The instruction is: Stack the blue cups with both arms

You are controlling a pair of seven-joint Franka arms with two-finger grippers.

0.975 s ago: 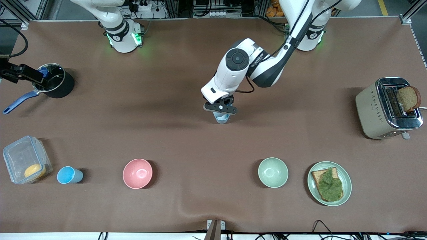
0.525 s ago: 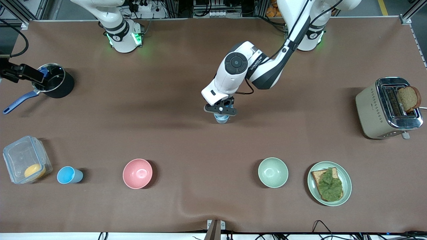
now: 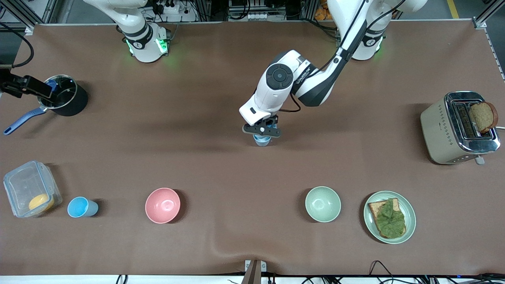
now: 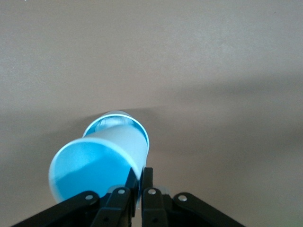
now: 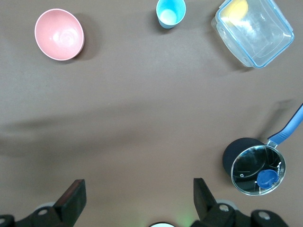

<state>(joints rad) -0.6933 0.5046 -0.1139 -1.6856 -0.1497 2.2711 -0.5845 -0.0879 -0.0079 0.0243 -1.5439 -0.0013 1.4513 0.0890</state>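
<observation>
The left gripper (image 3: 261,133), mid-frame, has barely shifted, fingers still pinching a tilted blue cup's (image 4: 97,165) rim. The right gripper (image 5: 137,198) waits, fingers spread.

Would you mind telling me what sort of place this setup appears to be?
Probably a robotics lab staged as a kitchen: two arms bolted at a brown-covered table, household props such as a toaster and saucepan, and cabling along the edges.

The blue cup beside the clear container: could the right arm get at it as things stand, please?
Probably yes: the blue cup stands upright and uncovered, apart from the clear container, and the right end effector is open and empty.
</observation>
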